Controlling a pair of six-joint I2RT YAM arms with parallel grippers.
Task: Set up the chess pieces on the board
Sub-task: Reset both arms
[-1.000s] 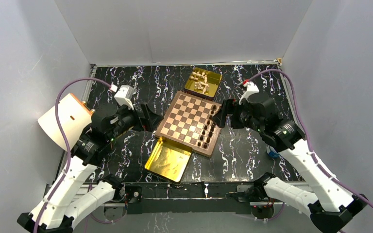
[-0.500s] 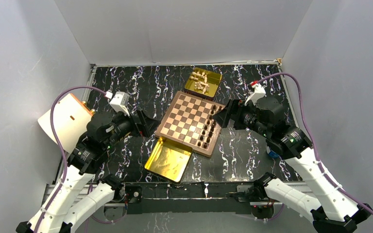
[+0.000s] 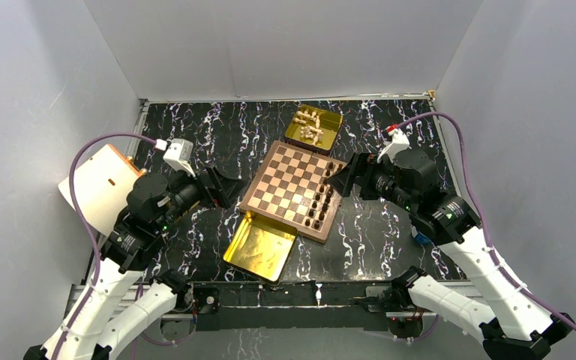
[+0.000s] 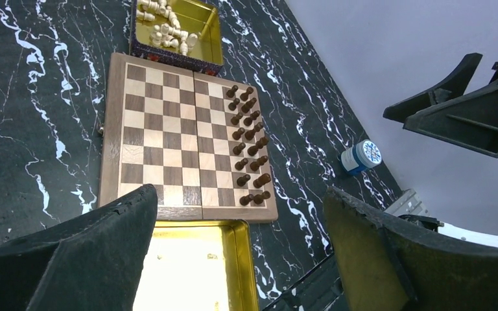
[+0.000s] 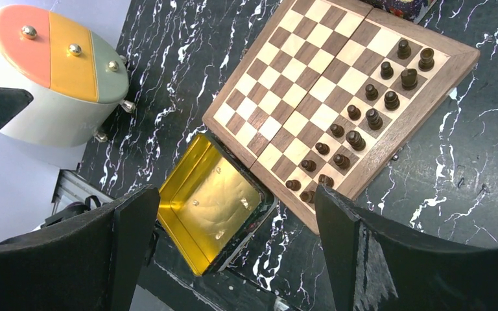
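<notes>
Left gripper (image 3: 232,187) and right gripper (image 3: 337,180) of mine gape empty flanking the board (image 3: 285,176); dark pieces (image 3: 321,201) fill its right edge, so I should pinch cream pieces (image 3: 310,127) singly from the far tin (image 3: 333,124).

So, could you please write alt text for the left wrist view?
A chessboard with dark chess pieces along its right edge, seen between the fingers of the open left hand. Beyond it, a gold tray holds cream pieces.
</notes>
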